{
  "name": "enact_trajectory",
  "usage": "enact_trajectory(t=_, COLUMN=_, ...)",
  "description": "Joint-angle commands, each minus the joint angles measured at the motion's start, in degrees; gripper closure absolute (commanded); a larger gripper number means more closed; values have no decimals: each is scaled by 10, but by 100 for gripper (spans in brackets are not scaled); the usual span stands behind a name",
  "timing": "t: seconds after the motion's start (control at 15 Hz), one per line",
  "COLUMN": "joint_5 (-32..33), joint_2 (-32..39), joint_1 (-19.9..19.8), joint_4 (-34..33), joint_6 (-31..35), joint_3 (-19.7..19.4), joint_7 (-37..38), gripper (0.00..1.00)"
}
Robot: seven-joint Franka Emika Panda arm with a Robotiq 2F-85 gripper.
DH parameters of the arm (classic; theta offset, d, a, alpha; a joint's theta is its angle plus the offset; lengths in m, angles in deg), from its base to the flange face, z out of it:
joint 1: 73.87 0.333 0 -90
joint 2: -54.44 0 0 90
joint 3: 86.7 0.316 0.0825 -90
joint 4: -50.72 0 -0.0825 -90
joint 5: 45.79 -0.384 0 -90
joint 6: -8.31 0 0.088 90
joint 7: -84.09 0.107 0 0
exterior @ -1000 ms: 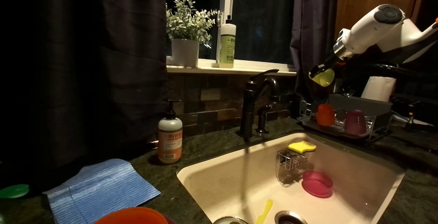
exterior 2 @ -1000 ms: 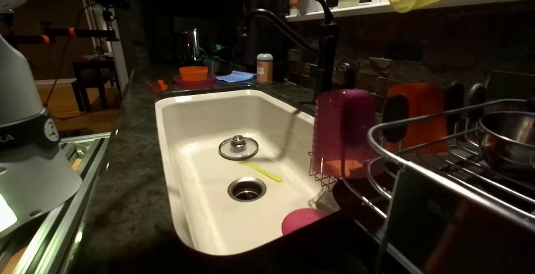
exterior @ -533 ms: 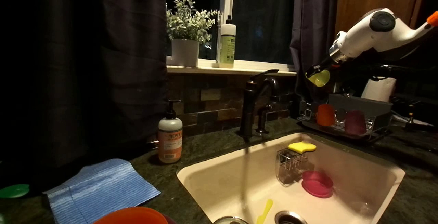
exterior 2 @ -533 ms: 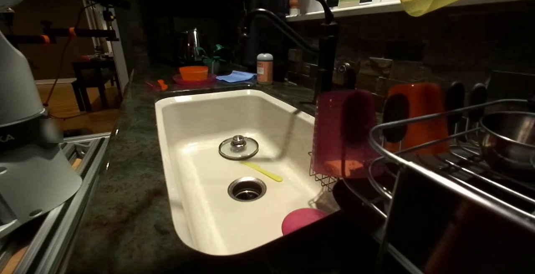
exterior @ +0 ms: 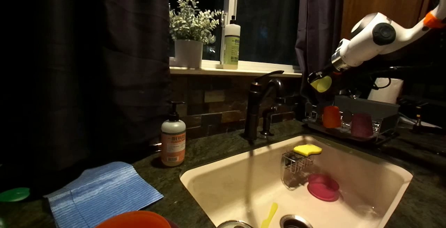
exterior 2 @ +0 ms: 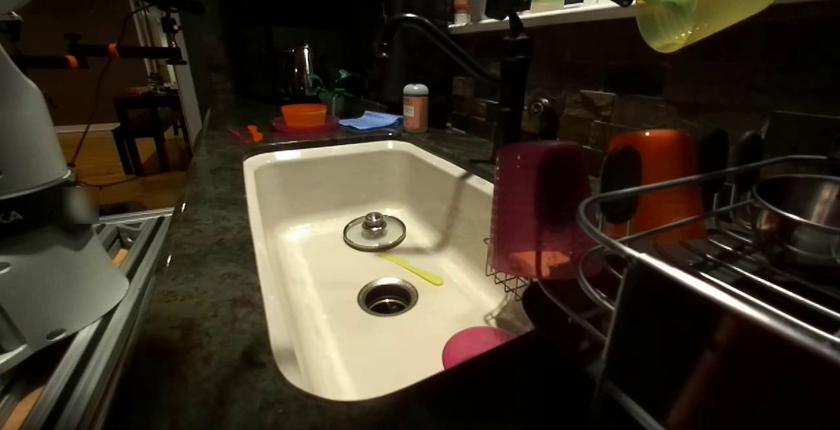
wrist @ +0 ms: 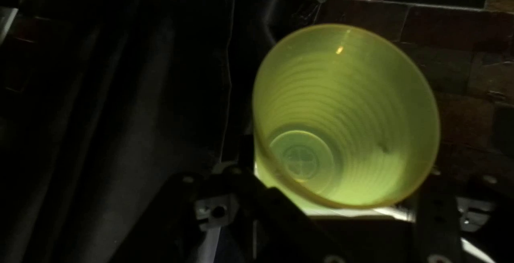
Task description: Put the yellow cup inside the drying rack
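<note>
- Here, the claw holds the yellow cup, tilted.
- Below the claw stands the drying rack.
- Inside it, also lower: orange cup, purple cup.

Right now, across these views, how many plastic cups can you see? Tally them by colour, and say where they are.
Yellow cup: 1, held in the gripper
Orange cup: 1, in the drying rack
Purple cup: 1, in the drying rack
Total: 3
</note>
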Motion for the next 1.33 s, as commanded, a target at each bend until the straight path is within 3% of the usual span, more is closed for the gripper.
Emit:
enact_trajectory(t=0.0, joint_5=1, joint_2=21, joint_1=12, joint_4=-11, joint_6=-27, joint_3=-2, joint_7=27, gripper=53)
enact_trajectory(t=1.27, joint_5=2, joint_2=103, joint_1=6, joint_4=-19, joint_6=-188, joint_3=20, joint_7=160, gripper=53)
